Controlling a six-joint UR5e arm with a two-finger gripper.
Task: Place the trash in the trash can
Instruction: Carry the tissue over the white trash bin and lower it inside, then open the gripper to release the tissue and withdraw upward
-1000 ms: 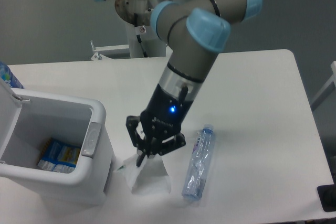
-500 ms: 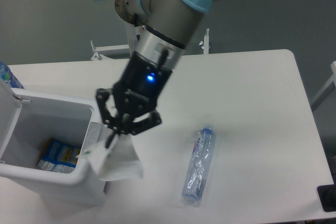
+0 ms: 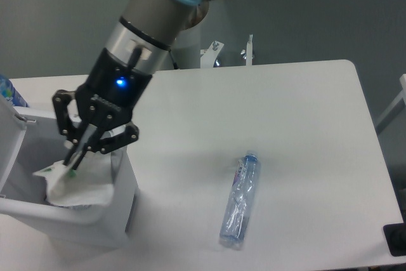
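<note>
My gripper [image 3: 75, 163] is shut on the crumpled white paper wrapper [image 3: 79, 185], which hangs over the open mouth of the white trash can [image 3: 120, 217] at the lower left. The wrapper covers only the front right part of the bin's opening. The crushed clear plastic bottle [image 3: 240, 198] with a bluish cap lies flat on the white table, right of the bin and well apart from the gripper. The bin's lid [image 3: 11, 118] stands open at the far left.
A blue-and-white object [image 3: 9, 91] peeks in at the left edge behind the bin. A dark item [image 3: 396, 239] sits at the lower right table corner. The arm's base and a metal bracket [image 3: 247, 49] stand behind the table's far edge.
The gripper has carried the paper wrapper up from the table and leftward, from beside the bin to over its opening. The bottle has not moved.
</note>
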